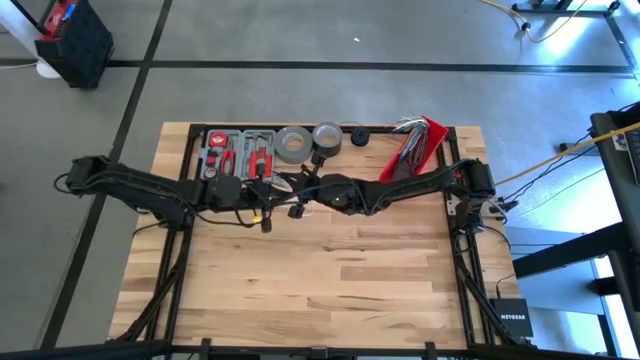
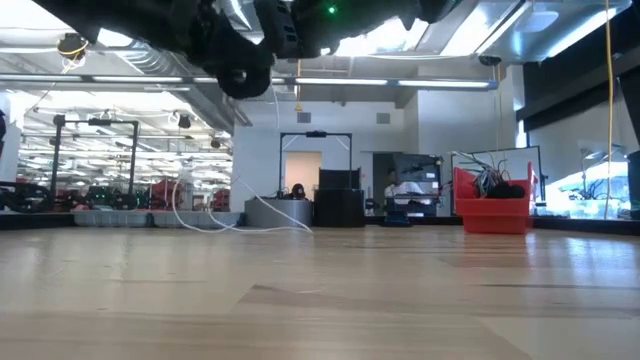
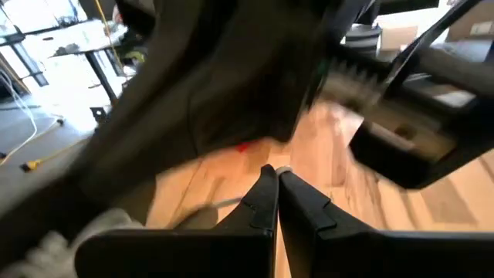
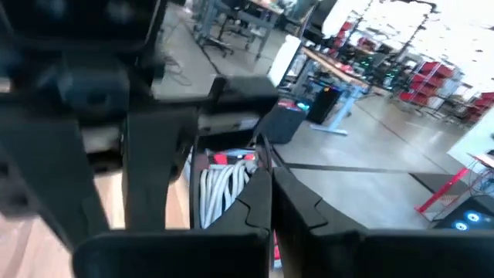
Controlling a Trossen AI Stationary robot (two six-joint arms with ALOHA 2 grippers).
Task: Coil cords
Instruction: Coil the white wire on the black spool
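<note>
Both arms meet nose to nose above the back half of the surface [image 1: 330,270], just in front of the tool tray [image 1: 238,150] and the 2 grey tape rolls [image 1: 293,144]. The left end effector [image 3: 276,179] has its fingers pressed together, with a thin pale line running off from their tips that I take to be the cord, so it looks pinched there. The right end effector [image 4: 270,181] also has its fingers closed tip to tip, and beside them sits a bundle of white loops [image 4: 222,184], which I judge to be the coil so far; whether those fingers grip a strand I cannot tell. From table height the white cord [image 2: 215,222] hangs down from the raised arms and trails in a loose curve along the far side of the surface. The risk I see is crowding: the 2 wrists are so near each other that any wrapping motion could knock them together or catch the cord on a joint. The slack tail lies near the tray and rolls and could snag there, and a sudden tug might pull the thin strand out of a fingertip pinch and let the loops spill. The red bin [image 1: 418,143] stands clear to the right.
</note>
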